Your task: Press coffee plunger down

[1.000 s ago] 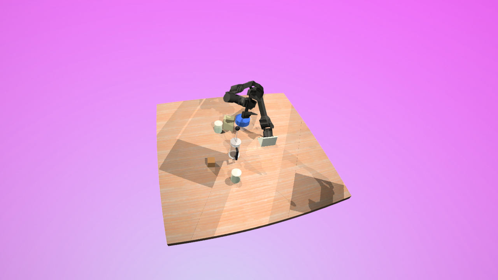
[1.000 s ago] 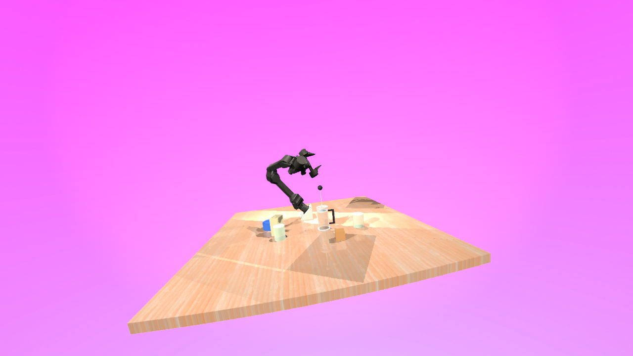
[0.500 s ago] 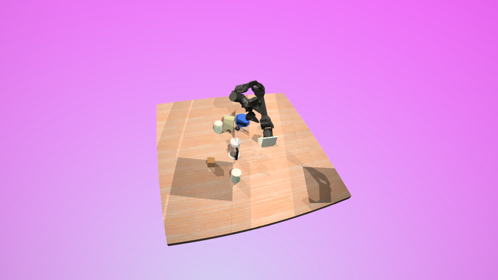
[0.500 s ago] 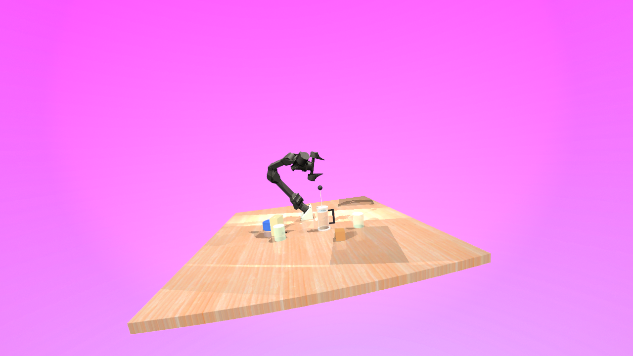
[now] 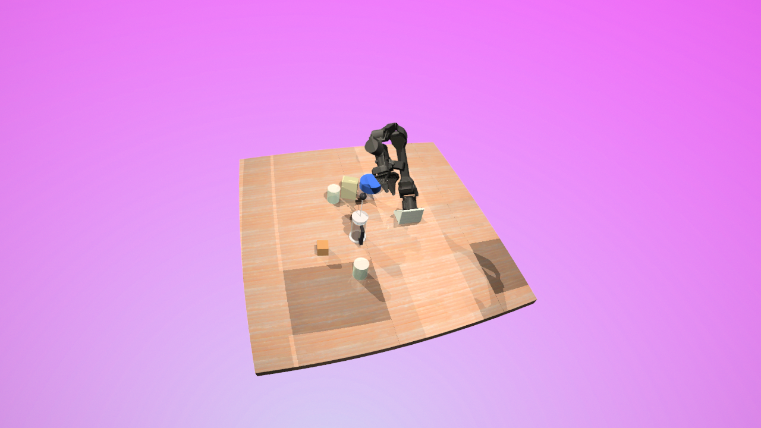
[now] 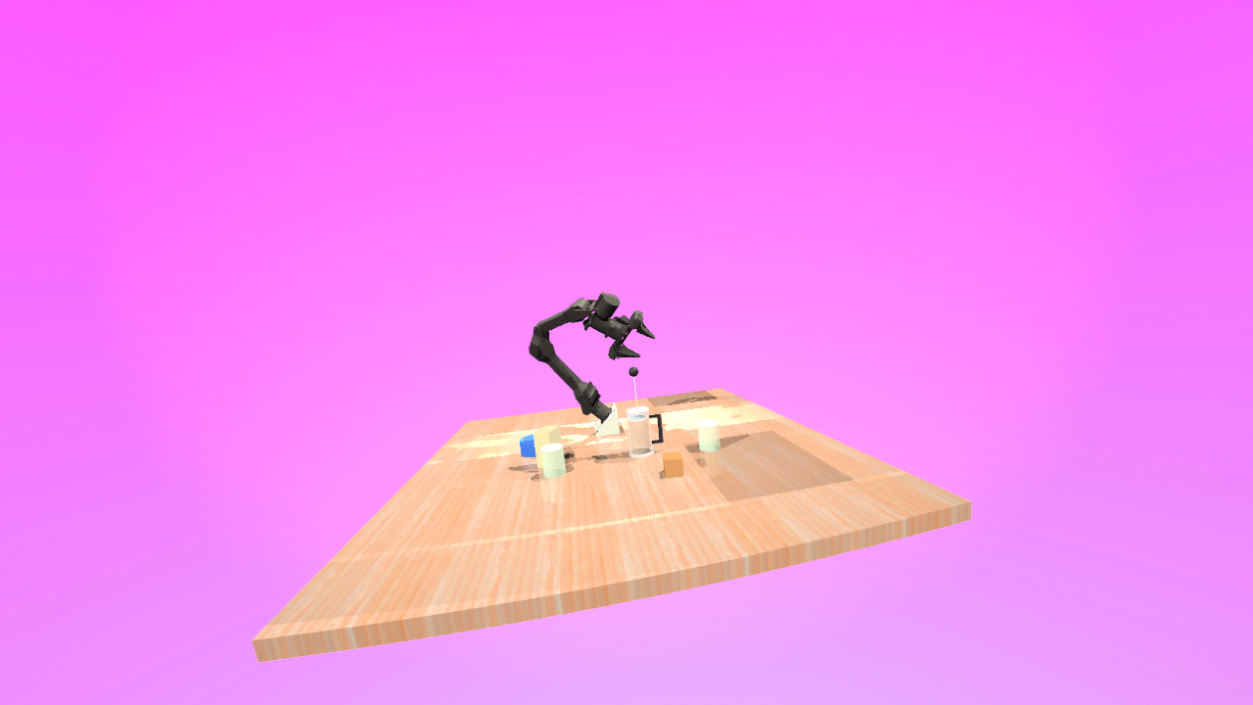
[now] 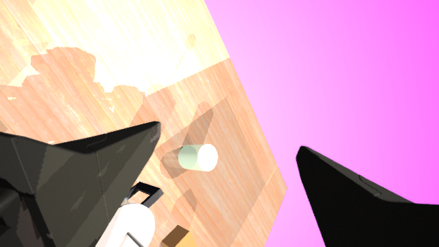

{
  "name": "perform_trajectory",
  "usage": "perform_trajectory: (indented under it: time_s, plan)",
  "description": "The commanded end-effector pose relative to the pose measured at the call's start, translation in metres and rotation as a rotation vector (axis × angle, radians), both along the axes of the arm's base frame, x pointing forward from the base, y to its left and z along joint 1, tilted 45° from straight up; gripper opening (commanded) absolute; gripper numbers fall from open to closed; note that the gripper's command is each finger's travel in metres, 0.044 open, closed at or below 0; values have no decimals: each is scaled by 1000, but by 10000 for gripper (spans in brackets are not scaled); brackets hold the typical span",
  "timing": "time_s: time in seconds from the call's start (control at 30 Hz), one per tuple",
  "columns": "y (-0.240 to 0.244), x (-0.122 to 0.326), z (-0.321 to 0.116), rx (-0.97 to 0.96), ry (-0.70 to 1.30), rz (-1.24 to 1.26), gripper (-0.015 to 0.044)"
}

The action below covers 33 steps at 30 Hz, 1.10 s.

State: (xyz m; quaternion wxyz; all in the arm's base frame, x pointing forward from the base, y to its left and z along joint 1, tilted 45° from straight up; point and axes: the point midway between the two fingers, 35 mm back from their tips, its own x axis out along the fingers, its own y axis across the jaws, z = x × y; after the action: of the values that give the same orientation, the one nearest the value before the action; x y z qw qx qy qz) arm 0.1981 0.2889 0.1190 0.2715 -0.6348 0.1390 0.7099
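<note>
Two risks from here. First: the claw [image 6: 632, 337] hangs above the plunger knob [image 6: 633, 372], fingers spread wide, nothing between them, and it's tilted rather than plumb. A descent at that angle would likely load the thin rod sideways and tip or slide the press [image 6: 640, 431]. Second: a wide-open claw may straddle the small knob rather than bear on it, so a push could slip off and clip the lid.

The press stands upright below the claw, plunger fully raised, handle [image 6: 658, 428] on its far side from the arm base.

View differences: the exterior view shows the vertical gap between claw and knob; top view hides that, with the claw [image 5: 389, 183] reading well off to one side of the knob [image 5: 361, 196]. Wrist view loses the knob entirely, showing only the white lid [image 7: 132, 223] and handle [image 7: 145, 193] beneath the near finger [image 7: 86, 165], plus a pale cylinder [image 7: 198, 157] beyond, between the fingers.
</note>
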Motion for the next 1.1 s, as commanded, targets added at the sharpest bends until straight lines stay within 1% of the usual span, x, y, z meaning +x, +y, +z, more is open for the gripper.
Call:
perform_trajectory:
  time_s: [0.0, 0.2, 0.37, 0.57, 0.73, 0.9, 1.07]
  plan:
    - [-22, 25, 8, -97, -505, -759, 440]
    - [-25, 31, 24, 33, -680, -1036, 440]
    - [-26, 33, 36, 189, -762, -1257, 440]
    - [-26, 33, 47, 403, -784, -1512, 440]
    - [-26, 33, 51, 568, -731, -1717, 440]
    - [-32, 33, 45, 591, -719, -1747, 440]
    - [-57, 34, 18, 591, -719, -1747, 440]
